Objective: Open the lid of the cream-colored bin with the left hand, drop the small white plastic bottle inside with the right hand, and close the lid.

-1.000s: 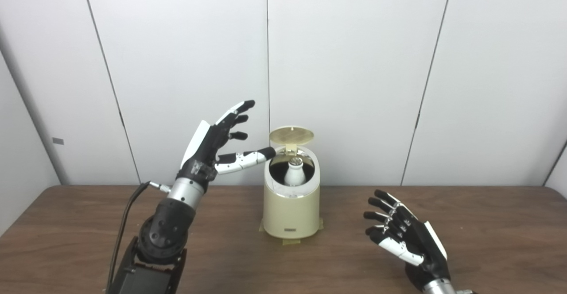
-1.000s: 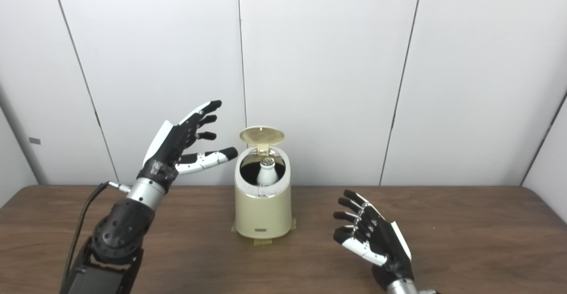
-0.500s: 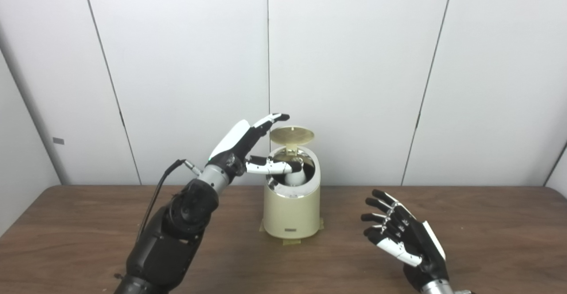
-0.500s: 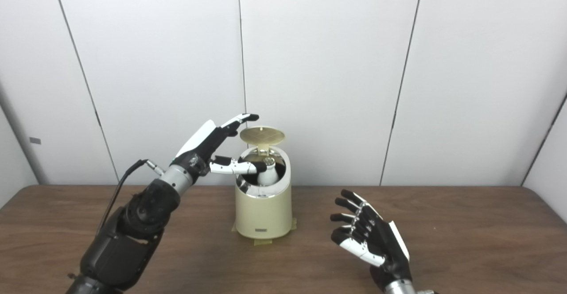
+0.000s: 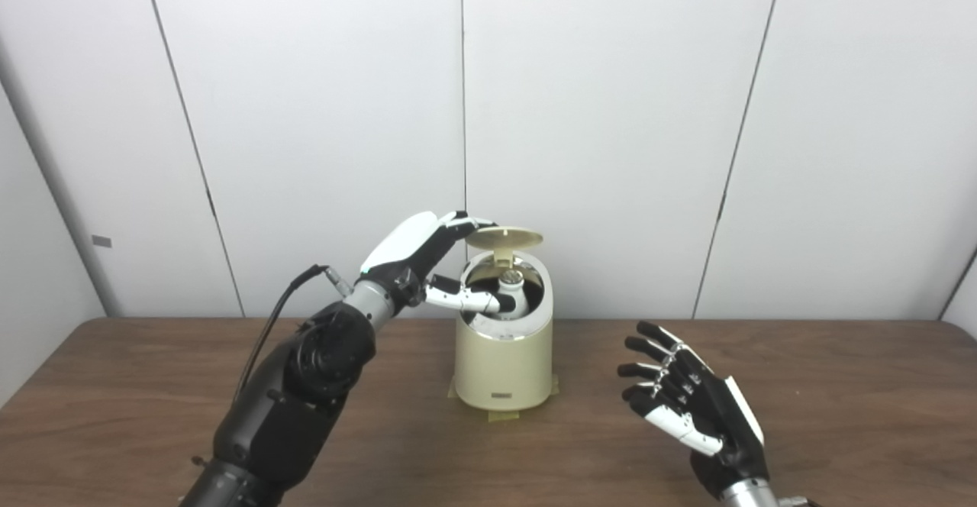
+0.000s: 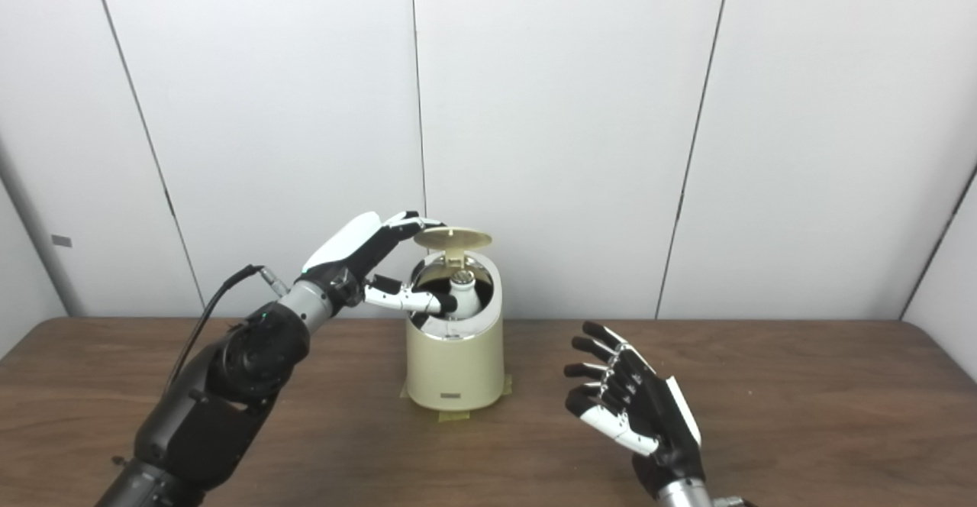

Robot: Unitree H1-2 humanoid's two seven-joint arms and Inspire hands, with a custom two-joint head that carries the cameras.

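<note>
The cream-colored bin (image 5: 502, 362) stands on the table at the centre, near the wall. Its round lid (image 5: 504, 237) is hinged at the back and tilted partly down over the opening. The small white plastic bottle (image 5: 510, 296) stands inside, its neck showing. My left hand (image 5: 424, 263) reaches the bin from the left: its fingers rest on the lid's left edge from above and its thumb points into the opening below. It holds nothing. My right hand (image 5: 691, 408) hovers open and empty over the table, right of the bin.
The brown wooden table (image 5: 137, 385) runs across the whole view, backed by white wall panels. Tape strips (image 5: 502, 416) show under the bin's base. A black cable (image 5: 267, 339) loops off my left forearm.
My left hand has swung in from the left and turned over onto the lid's edge. The lid has tipped from nearly upright to partly lowered. The right hand has drifted slightly left.
</note>
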